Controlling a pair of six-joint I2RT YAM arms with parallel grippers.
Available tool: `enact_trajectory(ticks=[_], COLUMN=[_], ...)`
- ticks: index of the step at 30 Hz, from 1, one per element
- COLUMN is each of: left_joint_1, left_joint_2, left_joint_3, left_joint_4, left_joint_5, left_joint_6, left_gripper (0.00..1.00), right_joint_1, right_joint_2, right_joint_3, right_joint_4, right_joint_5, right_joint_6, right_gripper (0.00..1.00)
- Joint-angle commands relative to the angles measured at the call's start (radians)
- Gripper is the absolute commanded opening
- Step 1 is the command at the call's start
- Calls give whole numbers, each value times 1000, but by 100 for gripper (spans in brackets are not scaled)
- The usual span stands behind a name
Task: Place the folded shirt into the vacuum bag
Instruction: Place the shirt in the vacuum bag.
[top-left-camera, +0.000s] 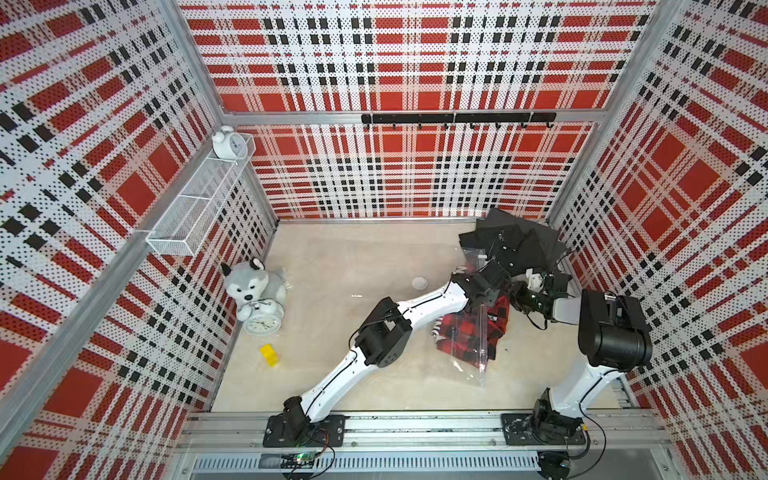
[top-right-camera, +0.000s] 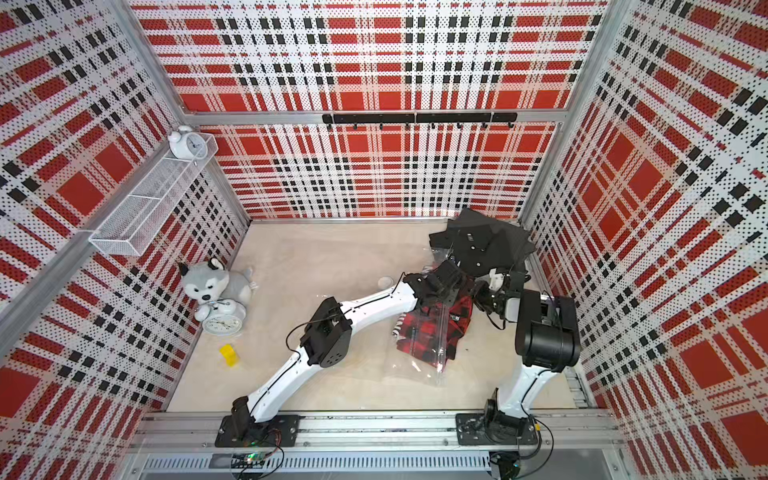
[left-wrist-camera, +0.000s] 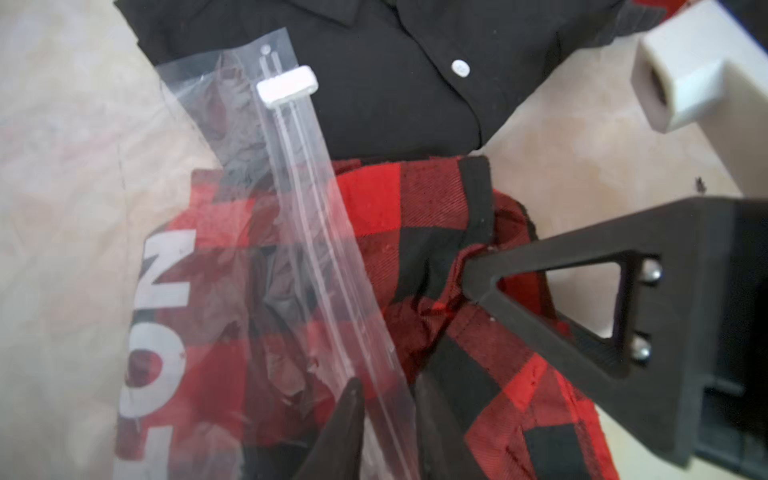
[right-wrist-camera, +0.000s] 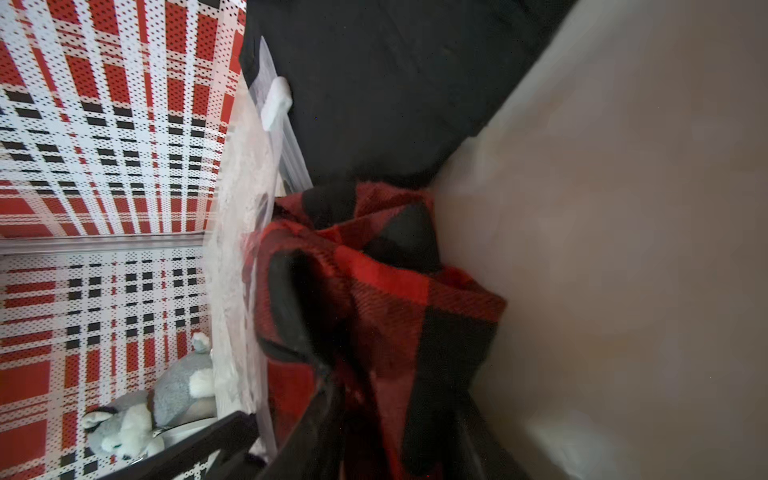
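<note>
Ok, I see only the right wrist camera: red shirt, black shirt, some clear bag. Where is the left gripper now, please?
Observer: The left gripper is at the open edge of the bag; its fingers stand on both sides of the zip strip.
Operator: How much of the red shirt does plastic cover?
Observer: In a top view, the bag covers roughly half of the red shirt; the rest lies outside.
Operator: And the valve cap?
Observer: The round white cap lies on the table, to the shirt's left.
</note>
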Motion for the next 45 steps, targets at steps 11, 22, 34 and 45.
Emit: enact_trajectory(ticks=[11, 22, 34, 45], left_joint_1=[-13, -48, -70, -65], left_joint_2=[-103, -81, 5, -67], left_joint_3=[-55, -85, -23, -43], left_joint_4=[33, -56, -135, -102], left_joint_5=[-19, -180, -288, -256], left_joint_6=[-6, 14, 17, 23], left_gripper=[11, 66, 58, 6], right_joint_1=[62, 64, 64, 63], right_joint_2=[-77, -106, -112, -147], right_joint_3=[-48, -98, -103, -106], right_joint_4=[9, 16, 7, -27], right_joint_5=[-14, -11, -11, -8], right_joint_6=[16, 8, 0, -11], right_gripper=[19, 19, 19, 18])
